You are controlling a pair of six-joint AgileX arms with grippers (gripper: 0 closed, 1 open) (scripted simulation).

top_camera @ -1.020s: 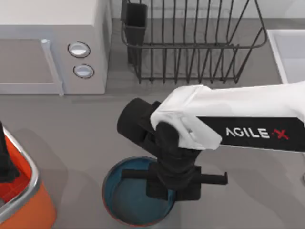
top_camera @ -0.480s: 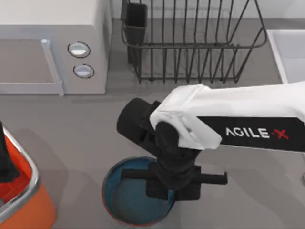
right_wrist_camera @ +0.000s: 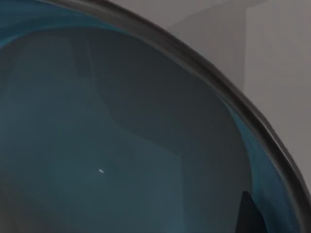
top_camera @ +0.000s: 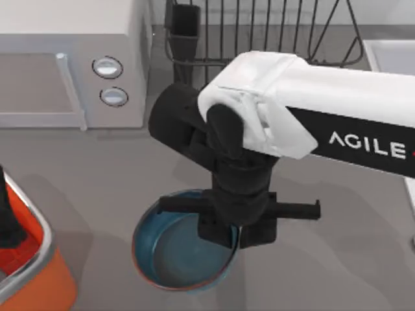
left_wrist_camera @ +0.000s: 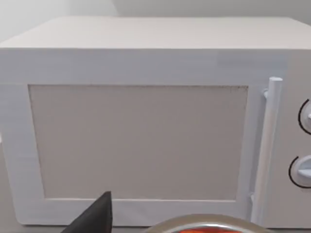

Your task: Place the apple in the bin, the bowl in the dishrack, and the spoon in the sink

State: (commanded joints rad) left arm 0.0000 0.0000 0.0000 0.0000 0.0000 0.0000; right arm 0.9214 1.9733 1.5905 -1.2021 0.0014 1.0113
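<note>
My right gripper (top_camera: pixel 237 234) is shut on the near-right rim of the bowl (top_camera: pixel 172 249), which is teal-blue inside with a thin reddish rim. The bowl hangs tilted above the grey table at the front centre. Its blue inside (right_wrist_camera: pixel 121 145) spreads across the right wrist view, with one dark fingertip (right_wrist_camera: pixel 250 213) at its rim. The black wire dishrack (top_camera: pixel 272 39) stands at the back, behind the right arm. A corner of the pale sink (top_camera: pixel 392 61) lies at the back right. The orange bin (top_camera: pixel 42 275) sits at the front left, with my left gripper (top_camera: pixel 5 220) over it. The apple and spoon are out of view.
A white microwave (top_camera: pixel 65 61) with two round knobs stands at the back left and faces the left wrist camera (left_wrist_camera: pixel 146 121). The bin's silver rim (left_wrist_camera: pixel 209 224) lies just below it in that view. Bare grey table separates the bin from the bowl.
My right arm has risen and shifted toward the dishrack. The bowl has come up off the table with it and now hangs tilted. The left arm has stayed put.
</note>
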